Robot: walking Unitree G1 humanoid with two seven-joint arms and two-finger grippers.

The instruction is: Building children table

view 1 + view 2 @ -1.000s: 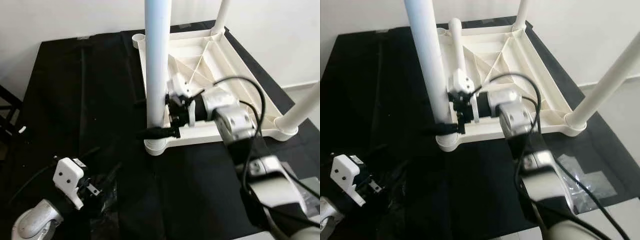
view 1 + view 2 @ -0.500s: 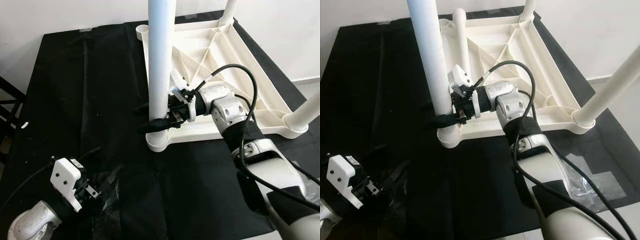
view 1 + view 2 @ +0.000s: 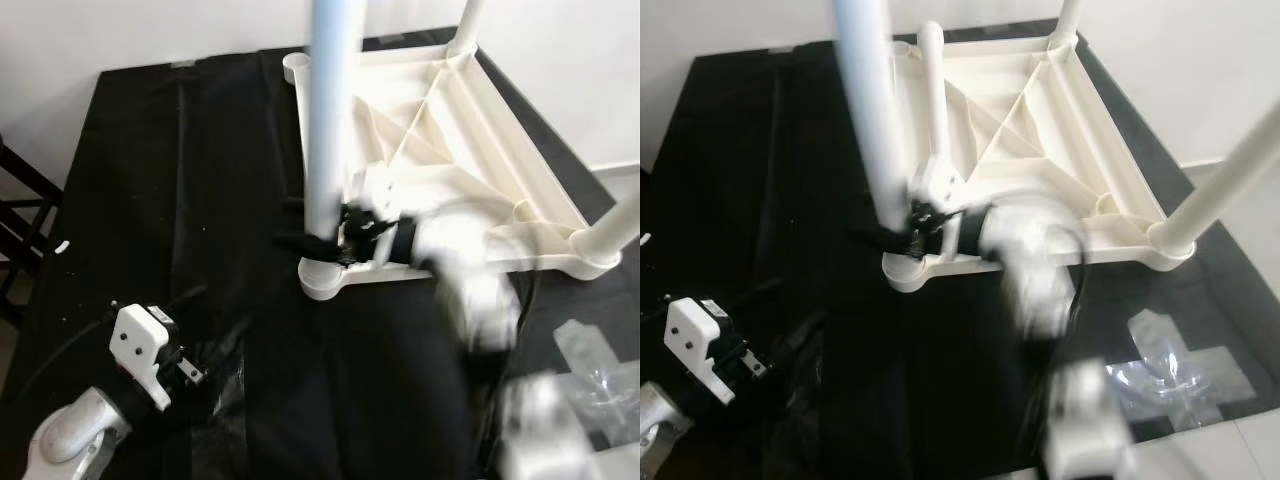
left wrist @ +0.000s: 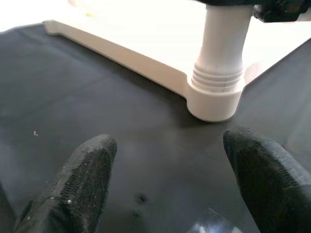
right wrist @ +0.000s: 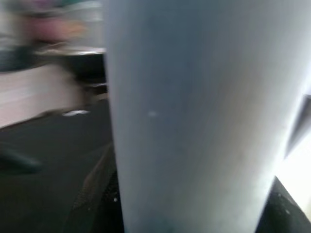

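Observation:
A white children's table [image 3: 480, 150] lies upside down on a black cloth. One white leg [image 3: 330, 120] stands upright in the near left corner socket [image 3: 325, 277]. My right gripper [image 3: 318, 244] is at the base of that leg, its fingers closed round it; the arm behind it is blurred. The right wrist view has this leg [image 5: 189, 116] right up against the camera. Two more legs stand at the right corners, and a loose leg [image 3: 933, 90] lies inside the tabletop. My left gripper [image 4: 170, 160] hovers low over the cloth at the near left, open and holding nothing.
The far left corner socket [image 3: 296, 66] holds no leg. A clear plastic bag [image 3: 1160, 365] lies on the cloth at the near right. A dark frame [image 3: 20, 200] stands past the cloth's left edge. A white wall runs behind.
The camera has shifted a little. My right arm, sharp before, is now blurred with motion, while its gripper stays at the leg's base. The left arm has hardly moved.

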